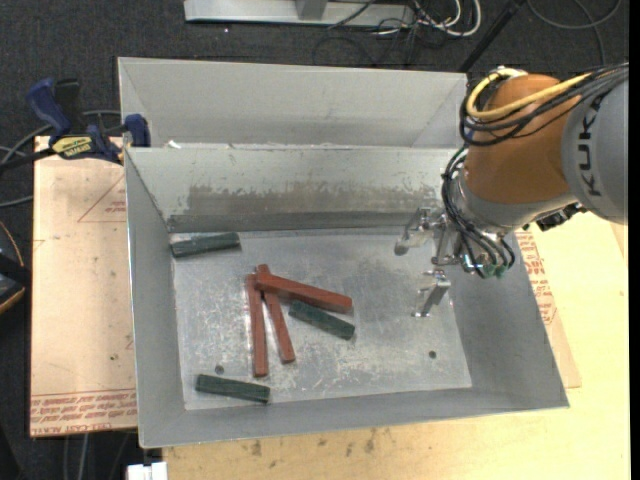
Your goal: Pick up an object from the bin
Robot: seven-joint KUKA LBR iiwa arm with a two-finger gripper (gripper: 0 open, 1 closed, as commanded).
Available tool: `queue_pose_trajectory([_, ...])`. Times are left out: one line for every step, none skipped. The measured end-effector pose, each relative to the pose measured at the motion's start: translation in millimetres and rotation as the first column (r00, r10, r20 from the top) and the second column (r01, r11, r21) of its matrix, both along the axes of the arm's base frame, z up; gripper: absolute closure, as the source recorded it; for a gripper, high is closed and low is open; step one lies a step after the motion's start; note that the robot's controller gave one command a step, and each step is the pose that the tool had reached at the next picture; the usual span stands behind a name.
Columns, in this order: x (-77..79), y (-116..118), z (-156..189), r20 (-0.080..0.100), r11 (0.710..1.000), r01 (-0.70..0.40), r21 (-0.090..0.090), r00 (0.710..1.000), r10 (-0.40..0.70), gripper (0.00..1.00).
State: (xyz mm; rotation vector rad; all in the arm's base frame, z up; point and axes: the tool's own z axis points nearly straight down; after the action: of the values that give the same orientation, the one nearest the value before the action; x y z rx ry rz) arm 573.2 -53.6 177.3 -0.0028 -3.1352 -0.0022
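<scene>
The gripper (422, 268) is hanging over bare metal floor in the right part of the bin (400, 363), its fingers spread apart and gripping nothing. The nearest pieces are lying off toward the view's left: a dark green bar (322, 319) and, close above it, a long red-brown bar (305, 291), both slanting down to the right. The flat floor is leaving open room around the green bar's right end, so closing across its short width is looking like the cleaner approach to me.
</scene>
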Motion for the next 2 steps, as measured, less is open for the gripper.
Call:
queue_pose_trajectory([1.7, 0.1, 4.3, 0.007, 1.0, -0.001, -0.001, 1.0, 0.001, 0.0])
queue_pose_trajectory([-9.3, 59.9, -100.7, 0.01, 0.998, -0.061, -0.001, 0.998, 0.061, 1.0])
